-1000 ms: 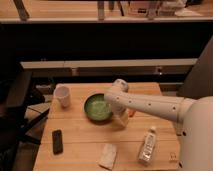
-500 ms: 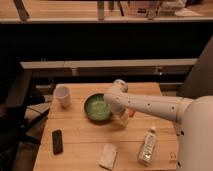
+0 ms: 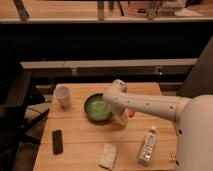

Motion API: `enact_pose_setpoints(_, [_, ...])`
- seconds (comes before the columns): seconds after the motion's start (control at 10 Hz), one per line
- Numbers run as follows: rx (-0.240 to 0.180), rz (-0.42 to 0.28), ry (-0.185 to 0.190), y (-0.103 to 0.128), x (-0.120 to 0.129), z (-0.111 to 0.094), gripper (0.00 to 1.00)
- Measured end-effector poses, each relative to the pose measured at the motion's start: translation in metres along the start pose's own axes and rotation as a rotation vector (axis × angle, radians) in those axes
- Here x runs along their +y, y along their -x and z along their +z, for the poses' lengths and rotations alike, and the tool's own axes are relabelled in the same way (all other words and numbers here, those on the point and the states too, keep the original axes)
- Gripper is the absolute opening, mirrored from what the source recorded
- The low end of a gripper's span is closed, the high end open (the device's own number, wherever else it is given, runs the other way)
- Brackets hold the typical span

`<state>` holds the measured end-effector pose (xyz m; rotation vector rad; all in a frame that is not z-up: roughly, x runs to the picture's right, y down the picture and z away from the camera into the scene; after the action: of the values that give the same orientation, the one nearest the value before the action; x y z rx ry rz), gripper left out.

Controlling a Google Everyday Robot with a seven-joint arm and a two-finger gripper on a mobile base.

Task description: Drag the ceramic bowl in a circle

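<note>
The ceramic bowl (image 3: 97, 108) sits on the middle of the wooden table (image 3: 85, 131), a little toward the far side, upright, its pale green inside facing up inside the dark rim.

The table fills the lower half of the view, with a dark gap and a long counter behind it. The robot's white body (image 3: 196, 135) rises at the right edge, in front of the table's right end. From it the white arm (image 3: 150, 105) reaches left across the table and bends down at the bowl's right side. The gripper (image 3: 120, 118) hangs from that bend, pointing down at the tabletop, right against the bowl's right rim. Whether it is open, closed or gripping the rim cannot be told from here, and it hides that part of the rim.

A clear plastic bottle (image 3: 147, 146) lies on its side near the front right, well apart from the bowl. A white cup (image 3: 62, 95) stands upright to the left of the bowl, near but not touching it. A dark phone (image 3: 57, 141) lies flat at the front left. A small white packet (image 3: 107, 156) lies near the front edge, between the phone and the bottle.
</note>
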<state>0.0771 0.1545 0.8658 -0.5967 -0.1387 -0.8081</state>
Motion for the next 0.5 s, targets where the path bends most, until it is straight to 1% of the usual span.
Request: enact_pose_setpoints(0.5, [0.003, -0.015, 0.006, 0.0009, -0.0014, 0.0024, 0.8])
